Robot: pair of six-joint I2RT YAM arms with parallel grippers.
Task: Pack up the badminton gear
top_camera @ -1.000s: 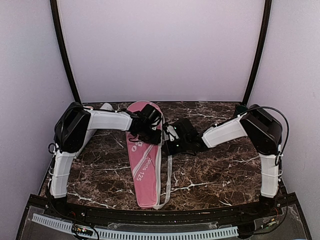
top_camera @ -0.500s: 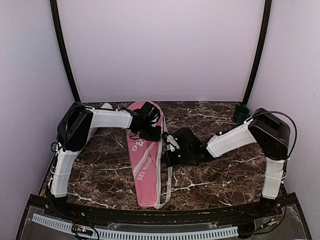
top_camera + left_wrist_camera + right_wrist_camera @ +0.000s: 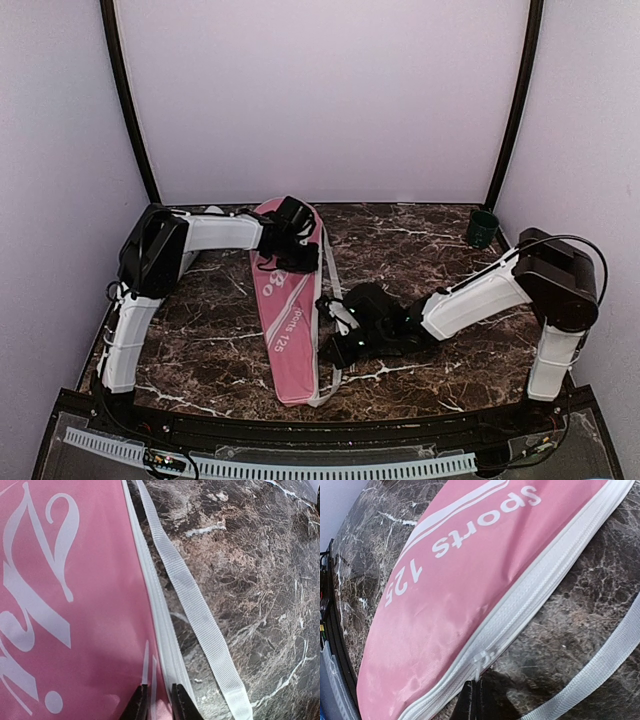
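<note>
Pink bag (image 3: 288, 300): flat, lengthwise on the marble, zipper edge facing your right arm.

Left gripper (image 3: 157, 700): pinching the bag's zipper-side hem near its wide end.

Right gripper (image 3: 476, 690): closed on the zipper pull (image 3: 481, 661), toward the bag's narrow end.

Likely risks:
- The small tab slips from your pinch.
- The bag drags if your left hold gives.
- The loose strap (image 3: 195, 605) beside the zipper snags.

Pink bag (image 3: 285, 330) (white lettering)
</note>
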